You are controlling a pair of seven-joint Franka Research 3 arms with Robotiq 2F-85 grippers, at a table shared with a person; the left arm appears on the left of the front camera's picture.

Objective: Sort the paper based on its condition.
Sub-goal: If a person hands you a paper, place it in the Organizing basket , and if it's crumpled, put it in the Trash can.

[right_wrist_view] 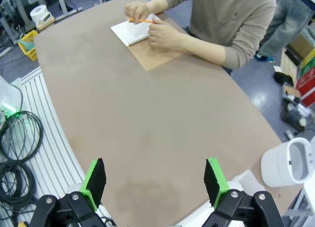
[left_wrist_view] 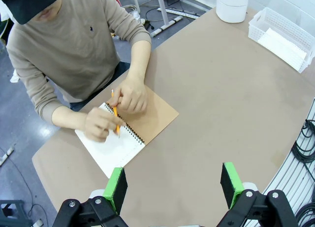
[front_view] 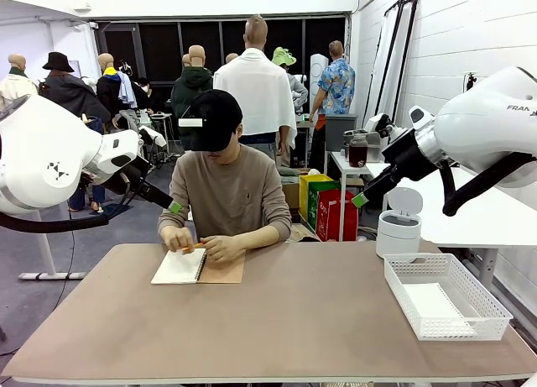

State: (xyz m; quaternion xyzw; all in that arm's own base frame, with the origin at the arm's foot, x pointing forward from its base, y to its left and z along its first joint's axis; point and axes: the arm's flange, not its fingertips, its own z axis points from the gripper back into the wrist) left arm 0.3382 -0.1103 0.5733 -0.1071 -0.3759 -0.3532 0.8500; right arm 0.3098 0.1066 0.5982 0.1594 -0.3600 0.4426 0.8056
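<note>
Both arms hang raised, apparently leaving the person's hands (front_view: 201,246) room to pencil the notebook (front_view: 180,267), centre-left. The left gripper (left_wrist_view: 174,180) and right gripper (right_wrist_view: 155,180) are spread and empty. One sheet of paper (front_view: 435,305) lies in the white basket (front_view: 461,326), lower right.

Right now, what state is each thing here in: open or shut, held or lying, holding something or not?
left gripper: open, holding nothing.
right gripper: open, holding nothing.
notebook: open, lying flat on the table.
pencil: held in the person's hands over the page.
basket: on the table, white paper lying flat inside.
bin: lid up.
</note>
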